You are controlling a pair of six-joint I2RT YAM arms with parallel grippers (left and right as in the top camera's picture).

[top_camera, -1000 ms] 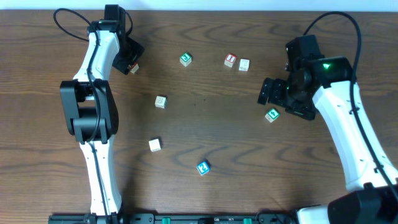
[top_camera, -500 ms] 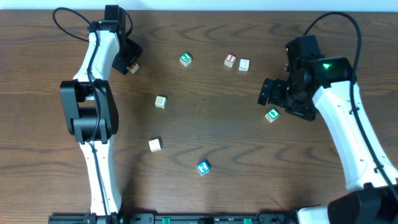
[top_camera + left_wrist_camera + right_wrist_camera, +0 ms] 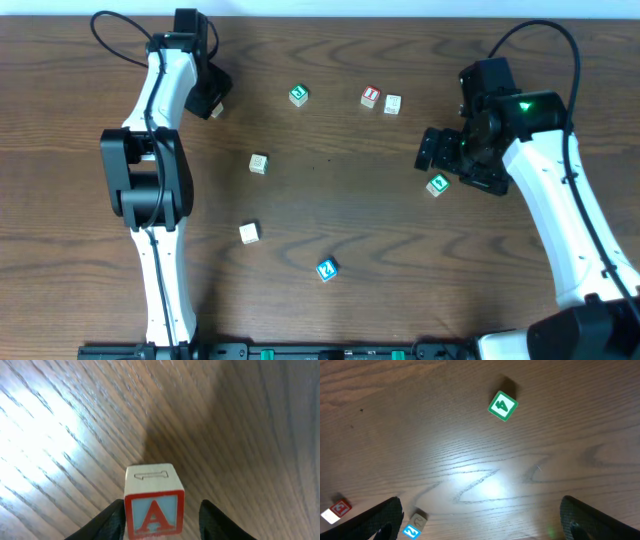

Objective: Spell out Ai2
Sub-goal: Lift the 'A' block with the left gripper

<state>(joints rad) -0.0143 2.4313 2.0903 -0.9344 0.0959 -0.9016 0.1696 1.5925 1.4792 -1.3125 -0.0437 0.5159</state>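
Observation:
A wooden block with a red letter A on light blue [image 3: 154,510] sits on the table between the fingers of my left gripper [image 3: 160,520]. The left finger is against it and the right finger stands a little off. In the overhead view the left gripper [image 3: 208,98] is at the far left and covers most of the block. My right gripper [image 3: 432,150] is open and empty over bare wood, just above a green block [image 3: 437,185]. In the right wrist view its fingers [image 3: 480,520] are spread wide; a block with a blue 2 on its side [image 3: 412,530] lies near the left finger.
A green block [image 3: 298,95], a red block [image 3: 371,96] and a pale block [image 3: 392,103] lie along the far side. Two pale blocks [image 3: 259,162] [image 3: 249,233] and a blue block [image 3: 327,270] lie nearer the middle. The right wrist view shows the green block [image 3: 502,405] and the red block [image 3: 339,508].
My left gripper has shifted slightly over the A block, so less of the block shows from overhead. The right arm and the other blocks have not moved.

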